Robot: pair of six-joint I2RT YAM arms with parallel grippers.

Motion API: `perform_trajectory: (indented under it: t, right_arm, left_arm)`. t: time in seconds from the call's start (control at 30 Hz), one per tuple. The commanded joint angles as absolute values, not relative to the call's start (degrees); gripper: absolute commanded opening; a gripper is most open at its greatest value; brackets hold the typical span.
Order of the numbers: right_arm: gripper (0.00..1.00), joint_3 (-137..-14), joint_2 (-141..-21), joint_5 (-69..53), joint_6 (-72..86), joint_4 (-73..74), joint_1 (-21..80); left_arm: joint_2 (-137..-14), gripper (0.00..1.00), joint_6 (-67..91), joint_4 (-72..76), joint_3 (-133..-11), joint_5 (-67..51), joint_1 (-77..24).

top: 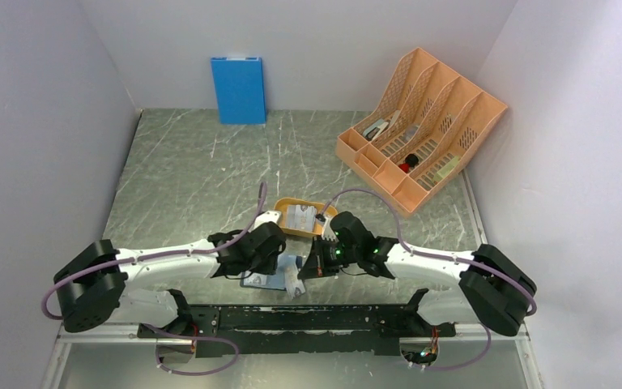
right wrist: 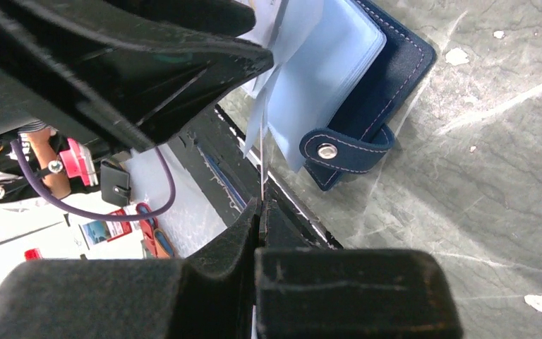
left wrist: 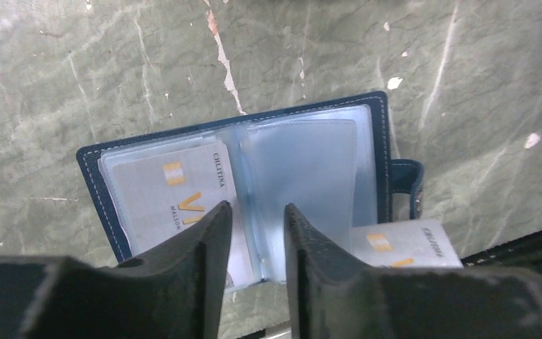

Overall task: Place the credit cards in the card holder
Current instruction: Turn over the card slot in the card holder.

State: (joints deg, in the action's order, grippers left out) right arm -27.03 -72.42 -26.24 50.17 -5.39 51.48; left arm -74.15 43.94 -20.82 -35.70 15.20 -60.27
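Card holder [left wrist: 303, 169] open on table [left wrist: 113, 63]; one credit card [left wrist: 176, 194] in its L pocket, second card [left wrist: 402, 244] held up over its R part. L gripper [left wrist: 257, 206] released above it. R gripper [right wrist: 260, 206] clenched on thin pale sheet [right wrist: 261, 169] nr its snap tab [right wrist: 346, 152].

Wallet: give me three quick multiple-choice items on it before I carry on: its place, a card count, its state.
1. Where is the wallet?
A in the tray
B on the table, by the near edge
C in the rack

2. How many cards show in the left wrist view?
A none
B five
C two

3. The wallet is:
A open
B snapped shut
C standing on end

Answers:
1 B: bare table shows around it.
2 C: one card sits in the left pocket, another is held up over the wallet's right part.
3 A: the clear pockets are spread and the tab hangs free.
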Motion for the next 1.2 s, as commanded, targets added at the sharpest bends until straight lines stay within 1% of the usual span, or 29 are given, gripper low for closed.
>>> perform_trajectory:
  t: [0.0, 0.07, 0.33, 0.47, 0.6, 0.77, 0.83, 0.97, 1.03, 1.17]
  right_arm:
    - [0.00, -28.0, -73.7, -26.8, 50.1, -8.1, 52.1]
    - [0.00, -27.9, -74.3, -27.1, 50.6, -9.1, 52.1]
    - [0.00, -30.5, -77.2, -27.2, 51.1, -10.8, 53.0]
    - [0.00, -31.8, -79.9, -27.0, 51.6, -11.8, 53.6]
    - [0.00, -32.6, -82.4, -26.8, 52.4, -13.1, 54.1]
    - [0.00, -34.3, -84.8, -26.6, 52.4, -13.8, 55.1]
    - [0.00, -35.0, -85.8, -26.8, 52.3, -13.8, 55.6]
    - [0.00, -35.2, -84.4, -24.2, 52.0, -11.4, 55.7]
    - [0.00, -34.5, -82.0, -21.7, 52.3, -9.5, 55.7]
    - [0.00, -32.4, -78.8, -18.9, 53.8, -8.2, 54.8]
  left_arm:
    - [-70.9, 0.42, 44.5, -24.4, -38.3, 14.5, -60.7]
    - [-69.8, 0.47, 44.8, -25.3, -38.6, 14.6, -60.7]
    - [-62.5, 0.59, 47.6, -28.8, -38.6, 17.8, -60.6]
    - [-60.5, 0.60, 48.0, -29.6, -37.6, 19.1, -60.7]
    - [-60.9, 0.60, 47.9, -29.8, -36.5, 19.8, -60.7]
    - [-62.9, 0.54, 48.4, -29.9, -35.3, 22.1, -60.6]
    - [-64.2, 0.49, 48.6, -29.8, -34.6, 23.7, -60.6]
    - [-67.4, 0.27, 52.1, -32.5, -34.2, 29.0, -60.6]
    - [-67.0, 0.20, 54.7, -35.1, -34.3, 30.9, -60.5]
    - [-61.6, 0.18, 59.0, -37.8, -32.6, 34.1, -60.5]
